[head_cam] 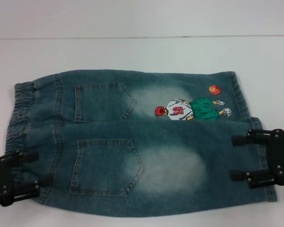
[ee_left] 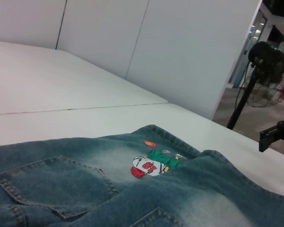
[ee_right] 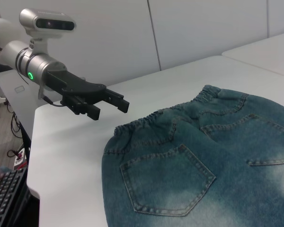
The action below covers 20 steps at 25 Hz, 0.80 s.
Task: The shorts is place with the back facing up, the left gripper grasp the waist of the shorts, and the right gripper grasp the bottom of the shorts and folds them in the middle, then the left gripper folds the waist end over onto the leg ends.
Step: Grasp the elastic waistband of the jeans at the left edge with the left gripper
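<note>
Shorts (head_cam: pixel 132 142) flat, back up, mid-frame — pre-grasp. Left gripper (head_cam: pixel 35 176) lower left at waist (head_cam: pixel 19 113), right gripper (head_cam: pixel 236 158) at hems (head_cam: pixel 255 137) — both spread, empty. Next: close, fold.

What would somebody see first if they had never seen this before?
Probably the blue-green denim shorts spread flat across the white table, back pockets up. Next, the bright cartoon basketball player stitched near one leg end, with an orange ball beside it. Then the left gripper at the waist and the right gripper at the hems, jaws open.
</note>
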### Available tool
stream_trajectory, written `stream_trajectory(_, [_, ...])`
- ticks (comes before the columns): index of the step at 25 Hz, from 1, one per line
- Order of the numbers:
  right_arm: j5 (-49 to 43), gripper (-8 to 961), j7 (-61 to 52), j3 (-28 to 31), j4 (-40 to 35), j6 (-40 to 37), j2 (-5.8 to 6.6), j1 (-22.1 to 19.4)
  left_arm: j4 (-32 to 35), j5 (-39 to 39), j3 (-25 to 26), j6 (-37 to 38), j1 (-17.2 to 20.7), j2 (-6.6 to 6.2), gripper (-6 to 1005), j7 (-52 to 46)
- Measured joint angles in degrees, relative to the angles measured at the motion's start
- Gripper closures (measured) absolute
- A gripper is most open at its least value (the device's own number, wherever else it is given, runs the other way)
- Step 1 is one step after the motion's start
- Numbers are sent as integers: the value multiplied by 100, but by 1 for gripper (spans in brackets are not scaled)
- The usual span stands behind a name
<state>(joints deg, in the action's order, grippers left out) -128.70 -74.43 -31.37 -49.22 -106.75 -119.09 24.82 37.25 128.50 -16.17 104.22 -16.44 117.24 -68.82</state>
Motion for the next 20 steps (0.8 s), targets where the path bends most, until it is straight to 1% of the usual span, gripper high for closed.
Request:
stream_trajectory(11, [3,26,17,-33,0,1,-7,26,-8,0,-11,-123,-17,11,159,-4])
stream_trajectory(14, [3,26,10,-37,0,-21,-8,45,60,1,0,-253,-18,7,164,-146])
stream_trajectory(17, [3,25,-18,-43,0,-24,-9,61,396,79,-34,-420,4,19,170,-536])
stream_trajectory(20, [3,25,-28,-45,0,-12,-9,71,1018,305,-38,-456,72,78,175,-1084])
